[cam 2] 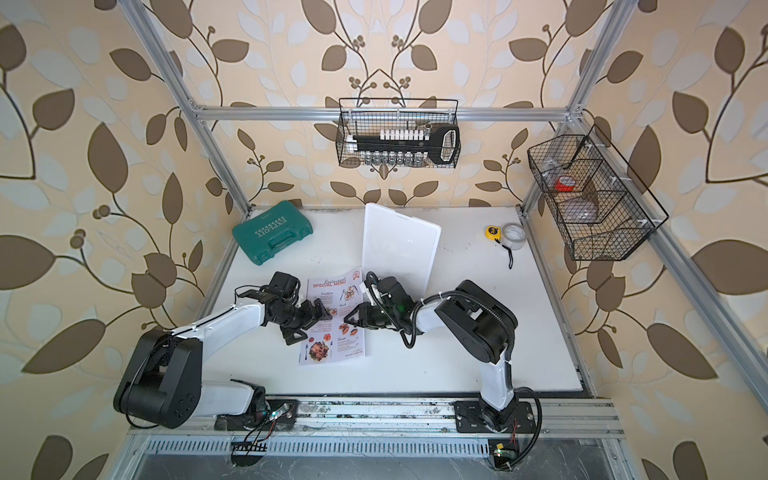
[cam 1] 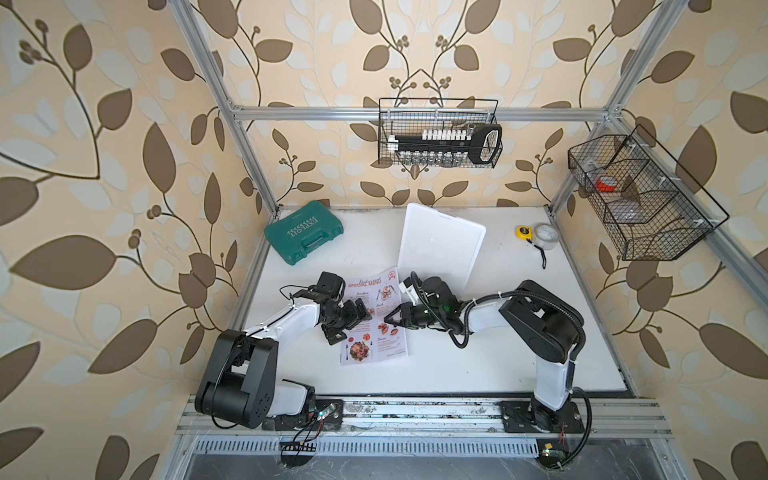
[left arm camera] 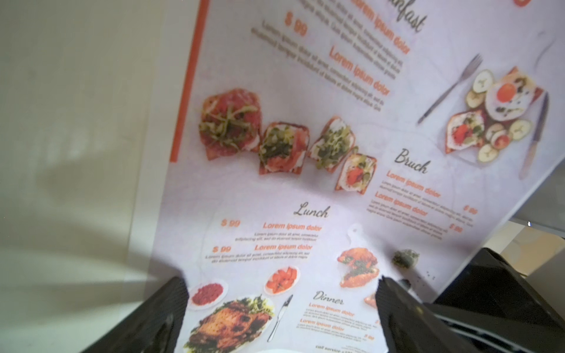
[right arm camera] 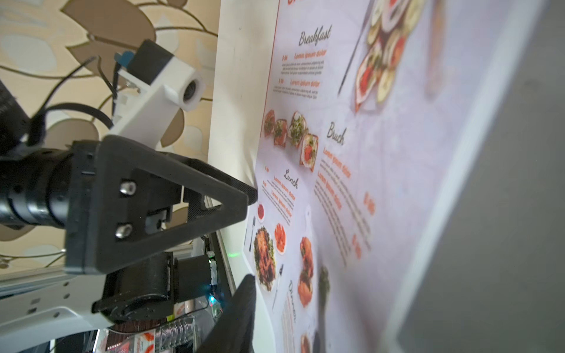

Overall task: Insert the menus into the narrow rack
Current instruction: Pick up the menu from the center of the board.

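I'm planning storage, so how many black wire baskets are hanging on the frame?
2. The back basket hangs on the rear rail; the side basket hangs on the right-hand rail. None looks hidden.

The menu (cam 1: 376, 338) lies on the table (cam 1: 478, 353), the rack (cam 1: 440, 249) just behind it. The case (cam 1: 305, 237) sits rear left; the tape measure (cam 1: 524, 232) and tape roll (cam 1: 546, 236), rear right.

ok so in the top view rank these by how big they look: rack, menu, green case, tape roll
1. rack, though it seems to stand up nearer the camera, so its lead is unsure
2. menu, partly hidden
3. green case
4. tape roll, clearly smallest
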Controlling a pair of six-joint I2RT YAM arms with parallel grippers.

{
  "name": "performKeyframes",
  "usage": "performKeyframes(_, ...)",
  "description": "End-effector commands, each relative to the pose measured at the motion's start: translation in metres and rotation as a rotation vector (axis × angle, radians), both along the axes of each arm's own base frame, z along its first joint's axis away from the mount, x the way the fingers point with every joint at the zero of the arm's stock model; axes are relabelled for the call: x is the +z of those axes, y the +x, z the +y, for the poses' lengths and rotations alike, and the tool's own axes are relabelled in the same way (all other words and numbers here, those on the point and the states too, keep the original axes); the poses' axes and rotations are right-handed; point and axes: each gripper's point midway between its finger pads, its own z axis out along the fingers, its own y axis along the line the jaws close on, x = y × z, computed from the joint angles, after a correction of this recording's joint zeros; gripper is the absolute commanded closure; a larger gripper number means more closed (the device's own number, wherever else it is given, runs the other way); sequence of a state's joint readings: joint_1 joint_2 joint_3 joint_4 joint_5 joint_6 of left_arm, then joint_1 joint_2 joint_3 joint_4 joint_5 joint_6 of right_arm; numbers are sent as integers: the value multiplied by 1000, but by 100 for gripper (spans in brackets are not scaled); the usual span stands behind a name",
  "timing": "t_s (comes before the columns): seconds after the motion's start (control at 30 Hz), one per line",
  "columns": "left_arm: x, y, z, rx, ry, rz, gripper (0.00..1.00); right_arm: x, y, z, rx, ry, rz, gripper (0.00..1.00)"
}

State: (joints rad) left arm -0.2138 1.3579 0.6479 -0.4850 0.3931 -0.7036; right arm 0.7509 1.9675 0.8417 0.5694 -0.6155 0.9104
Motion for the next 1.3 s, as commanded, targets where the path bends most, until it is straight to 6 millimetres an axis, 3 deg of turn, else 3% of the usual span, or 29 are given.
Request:
performKeyframes(0.0, -29, -41, 14, -42, 92, 153, 1, -11, -3, 8, 57, 1, 13, 68)
performKeyframes(0.17, -24, -39, 17, -49, 108, 122, 1, -6, -3, 9, 81, -2, -5, 89)
performKeyframes(0.23, -14, -33, 20, -50, 129, 84, 1, 8, -4, 8, 100, -4, -46, 99)
performKeyframes(0.3, 1, -25, 25, -56, 161, 26, 1, 25, -5, 6, 122, -5, -95, 100)
performKeyframes(0.4, 37, -6, 36, -58, 232, -97, 1, 56, -7, 2, 159, -27, -177, 100)
performKeyframes(0.5, 89, 18, 45, -63, 298, -256, 1, 96, -7, -6, 187, -75, -286, 100)
performKeyframes(0.67, 164, 57, 44, -132, 351, -475, 1, 176, 6, -46, 136, -148, -473, 100)
performKeyframes(0.8, 216, 98, 14, -265, 281, -698, 1, 252, 30, -106, -5, -192, -626, 100)
performKeyframes(0.97, 256, 147, -40, -470, 107, -885, 1, 342, 56, -188, -232, -193, -813, 100)
performKeyframes(1.0, 256, 161, -49, -496, 72, -888, 1, 352, 62, -202, -277, -199, -830, 100)
performKeyframes(1.13, 293, 204, -86, -450, -43, -919, 1, 378, 77, -245, -437, -273, -896, 100)
performKeyframes(1.27, 311, 229, -120, -322, -75, -900, 1, 393, 85, -272, -564, -336, -964, 100)
